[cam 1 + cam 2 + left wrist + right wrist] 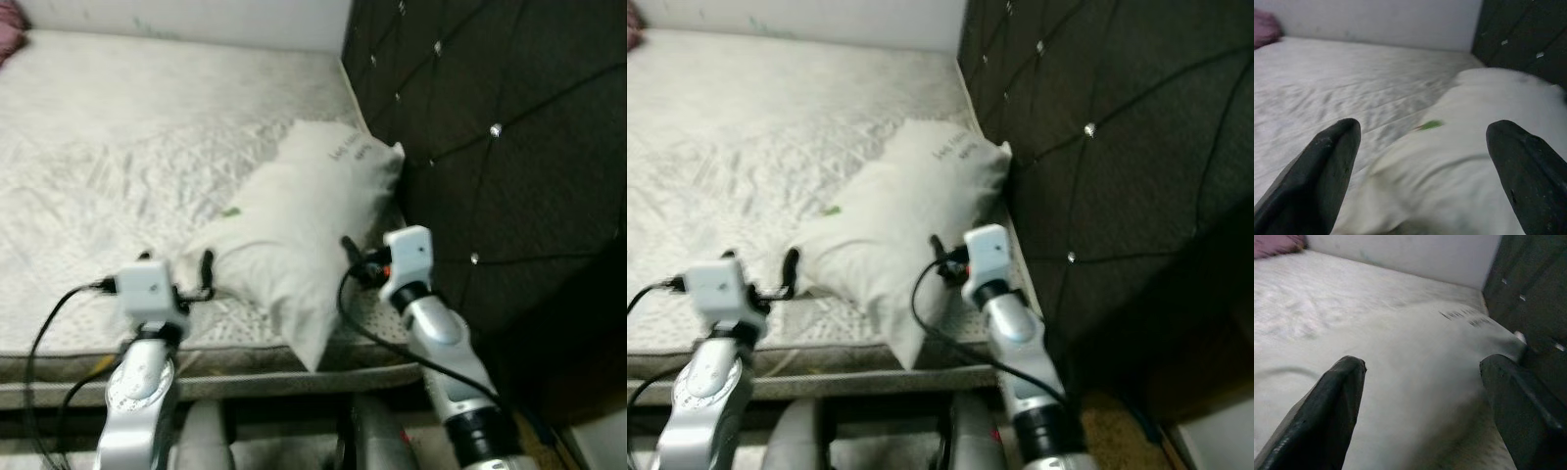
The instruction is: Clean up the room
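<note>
Straightening the pillow [294, 235], which is lying askew on the bed [118, 147] against the dark headboard [490, 127], is likely going best if the spread-fingered left hand [201, 274] and right hand [351, 257] are closing on opposite edges before lifting. Blur is hiding the pillow's printed text, and its lower corner is hanging over the mattress edge.

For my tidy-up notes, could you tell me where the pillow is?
The pillow lies on the bed, right of centre in the left eye view, against the dark tufted headboard.
</note>
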Available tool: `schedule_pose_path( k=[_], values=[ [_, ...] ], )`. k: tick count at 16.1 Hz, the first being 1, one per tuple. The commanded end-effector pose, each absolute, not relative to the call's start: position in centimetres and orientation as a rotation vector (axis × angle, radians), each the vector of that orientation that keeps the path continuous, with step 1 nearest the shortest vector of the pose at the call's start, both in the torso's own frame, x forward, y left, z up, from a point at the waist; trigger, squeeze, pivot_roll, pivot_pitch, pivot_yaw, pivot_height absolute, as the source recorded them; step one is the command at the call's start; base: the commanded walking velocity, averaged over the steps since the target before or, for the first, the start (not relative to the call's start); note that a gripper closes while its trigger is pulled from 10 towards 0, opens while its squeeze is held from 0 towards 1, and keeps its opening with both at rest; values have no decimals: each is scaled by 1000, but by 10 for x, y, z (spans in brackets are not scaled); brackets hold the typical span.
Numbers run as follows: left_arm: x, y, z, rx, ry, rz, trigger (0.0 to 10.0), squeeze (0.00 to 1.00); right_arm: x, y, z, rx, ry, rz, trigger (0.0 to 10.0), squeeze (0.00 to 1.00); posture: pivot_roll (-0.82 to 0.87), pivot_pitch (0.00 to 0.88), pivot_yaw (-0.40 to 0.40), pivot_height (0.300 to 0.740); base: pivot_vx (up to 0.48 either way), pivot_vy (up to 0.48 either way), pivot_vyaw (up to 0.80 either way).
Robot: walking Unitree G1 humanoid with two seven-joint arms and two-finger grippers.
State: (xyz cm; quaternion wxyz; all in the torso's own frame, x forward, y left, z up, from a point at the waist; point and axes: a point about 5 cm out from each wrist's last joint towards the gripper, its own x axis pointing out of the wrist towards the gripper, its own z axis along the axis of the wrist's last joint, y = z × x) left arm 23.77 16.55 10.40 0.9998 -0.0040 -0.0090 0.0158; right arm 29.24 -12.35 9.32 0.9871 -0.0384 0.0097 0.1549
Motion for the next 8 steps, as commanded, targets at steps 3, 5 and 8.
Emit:
schedule_pose_path(
  k=[3,5,8],
  values=[
    [235,162,101,-4,-1,27,10000,0,291,-131,92,-70,25,291,10000,0,-25,0,-93,610,0,0,0],
    [235,164,101,2,3,30,10000,0,291,-130,90,-72,31,293,10000,0,-17,0,-94,595,0,0,0],
    [234,167,99,42,19,71,10000,0,291,-128,89,-70,43,297,10000,0,-12,0,-94,590,0,0,0]
  ],
)
